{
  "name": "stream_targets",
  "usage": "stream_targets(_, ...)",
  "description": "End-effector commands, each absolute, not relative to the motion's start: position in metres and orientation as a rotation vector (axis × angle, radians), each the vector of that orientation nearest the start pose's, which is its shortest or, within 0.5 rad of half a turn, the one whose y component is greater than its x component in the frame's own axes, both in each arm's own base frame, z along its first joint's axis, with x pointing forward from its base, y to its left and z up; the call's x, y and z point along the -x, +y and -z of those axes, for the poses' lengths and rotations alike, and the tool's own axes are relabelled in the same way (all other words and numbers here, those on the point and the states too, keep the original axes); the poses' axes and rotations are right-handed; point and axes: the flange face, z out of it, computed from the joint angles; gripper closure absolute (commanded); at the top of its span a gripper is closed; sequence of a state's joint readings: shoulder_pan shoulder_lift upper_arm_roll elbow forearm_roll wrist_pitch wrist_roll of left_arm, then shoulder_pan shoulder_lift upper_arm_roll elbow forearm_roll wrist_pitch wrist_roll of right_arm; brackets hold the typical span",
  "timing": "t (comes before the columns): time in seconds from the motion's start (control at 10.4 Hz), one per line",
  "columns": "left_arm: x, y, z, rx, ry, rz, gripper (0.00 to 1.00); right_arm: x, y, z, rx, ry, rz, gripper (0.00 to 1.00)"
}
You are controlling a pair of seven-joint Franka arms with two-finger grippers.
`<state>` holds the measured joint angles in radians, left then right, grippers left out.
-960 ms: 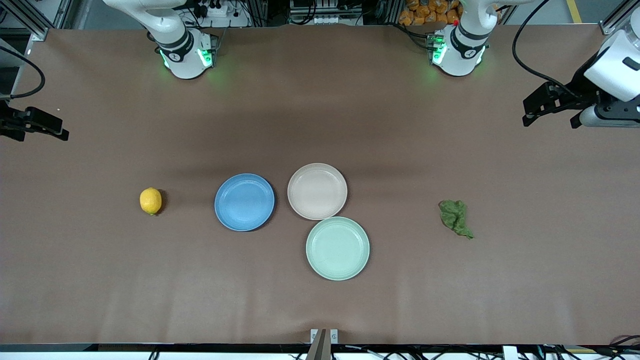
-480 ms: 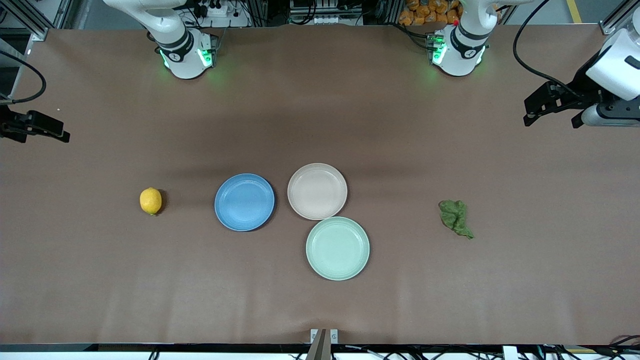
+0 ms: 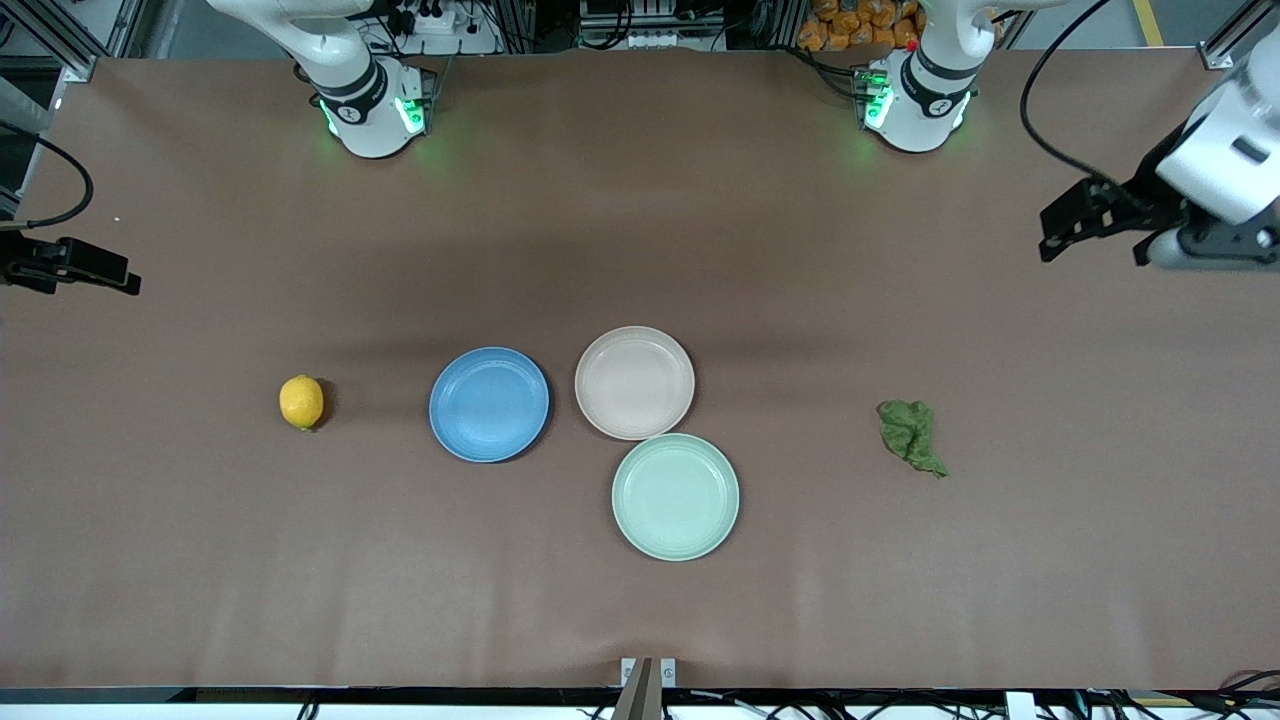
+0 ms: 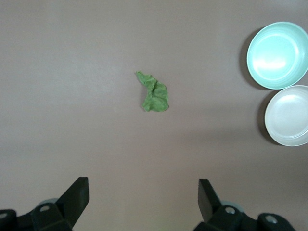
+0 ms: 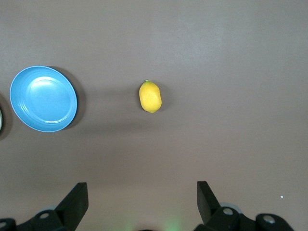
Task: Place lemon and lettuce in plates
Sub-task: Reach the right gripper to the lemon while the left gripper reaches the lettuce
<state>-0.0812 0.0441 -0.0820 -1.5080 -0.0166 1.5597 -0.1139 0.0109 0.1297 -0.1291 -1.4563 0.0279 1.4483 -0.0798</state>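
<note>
Clearly nothing has been placed yet. From the front camera, the brown cloth-covered counter carries 3 round shallow plates clustered together; take the blue plate as the landmark. The pale beige-pink plate sits just beside it toward the left arm's end, and the pale mint-green plate lies nearer the camera, touching or almost touching the beige-pink one. The small oval yellow lemon rests on the counter well apart from the blue plate toward the right arm's end. The dark green wrinkly lettuce piece lies well apart from it toward the left arm's end. All 3 plates are bare. The left hand hangs over that end's edge, and the right hand over the other edge.

From the left wrist, the left hand's 2 fingers stand wide apart and hold nothing, with the lettuce between and ahead of them.

From the right wrist, the right hand's fingers are likewise spread wide and hold nothing, the lemon lying beside the blue plate.

Both pickups and both placements remain, I judge.
</note>
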Motion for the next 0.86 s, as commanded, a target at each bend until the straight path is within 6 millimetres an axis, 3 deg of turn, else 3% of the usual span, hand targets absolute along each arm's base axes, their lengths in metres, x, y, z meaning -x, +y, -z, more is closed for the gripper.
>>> stream_targets(0.0, -0.595, -0.105, -0.587, 3.157, 0.117, 0.006, 0.0, -0.581, -0.063, -0.593, 3.097, 0.056, -0.205, 0.0)
stream_targets(0.29, -0.63, -0.131, -0.528, 3.166, 0.162, 0.034, 0.0, -0.593, -0.063, -0.574, 3.095, 0.055, -0.216, 0.0)
stream_targets(0.48, -0.653, -0.126, -0.48, 3.176, 0.064, 0.032, 0.0, -0.601, -0.064, -0.55, 3.098, 0.028, -0.202, 0.0)
stream_targets(0.77, -0.654, -0.116, -0.424, 3.162, 0.039, -0.08, 0.0, -0.605, -0.08, -0.498, 3.096, -0.063, -0.158, 0.0)
